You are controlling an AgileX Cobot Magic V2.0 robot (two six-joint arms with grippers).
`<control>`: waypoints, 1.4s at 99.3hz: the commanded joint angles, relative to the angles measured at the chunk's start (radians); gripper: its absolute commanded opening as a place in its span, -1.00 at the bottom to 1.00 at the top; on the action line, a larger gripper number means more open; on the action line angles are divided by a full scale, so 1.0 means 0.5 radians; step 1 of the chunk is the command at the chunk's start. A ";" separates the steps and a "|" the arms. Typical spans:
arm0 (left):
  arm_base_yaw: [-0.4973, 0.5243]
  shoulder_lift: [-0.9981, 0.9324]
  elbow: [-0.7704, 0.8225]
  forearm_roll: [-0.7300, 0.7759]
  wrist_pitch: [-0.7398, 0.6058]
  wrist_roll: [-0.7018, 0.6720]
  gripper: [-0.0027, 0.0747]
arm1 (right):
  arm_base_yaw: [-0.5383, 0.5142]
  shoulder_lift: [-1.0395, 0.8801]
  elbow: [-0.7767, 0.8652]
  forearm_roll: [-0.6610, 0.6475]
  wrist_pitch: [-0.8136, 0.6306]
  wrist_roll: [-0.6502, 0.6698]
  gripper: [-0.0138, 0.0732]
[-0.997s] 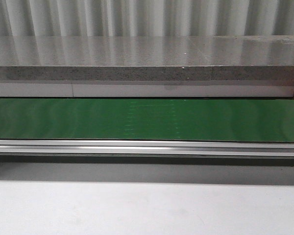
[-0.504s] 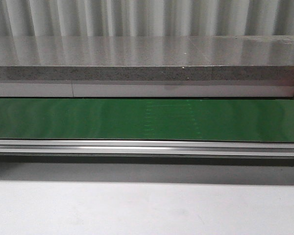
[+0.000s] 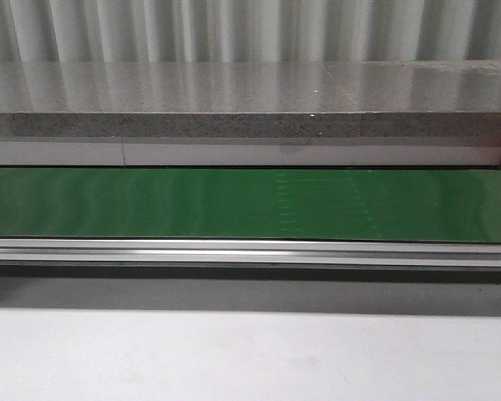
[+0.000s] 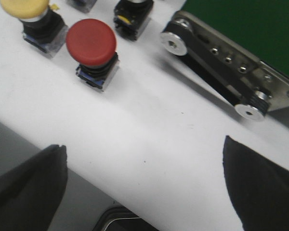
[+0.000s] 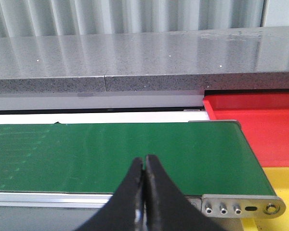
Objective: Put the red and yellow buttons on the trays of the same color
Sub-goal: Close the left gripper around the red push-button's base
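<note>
Buttons not yet picked, both trays empty as far as seen.

Front view: the green belt [image 3: 150, 205] carries nothing. Left wrist view: the left gripper [image 4: 144, 187] is spread wide and empty; red button [image 4: 91, 43] at 11 o'clock, yellow button [image 4: 25, 7] beyond it. Right wrist view: the right gripper [image 5: 144, 175] is clenched on nothing; red tray [image 5: 260, 130] and yellow tray [image 5: 284, 183] at 3 o'clock.

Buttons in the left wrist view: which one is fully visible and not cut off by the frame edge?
The red button. Its whole cap and base show on the white surface. The yellow button beside it is cropped, as is the dark-topped one near the conveyor end.
</note>
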 commanded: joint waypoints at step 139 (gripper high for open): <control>0.710 1.154 -0.201 0.163 -1.025 0.058 0.67 | -0.001 -0.041 -0.032 -0.017 -0.168 -0.011 -0.97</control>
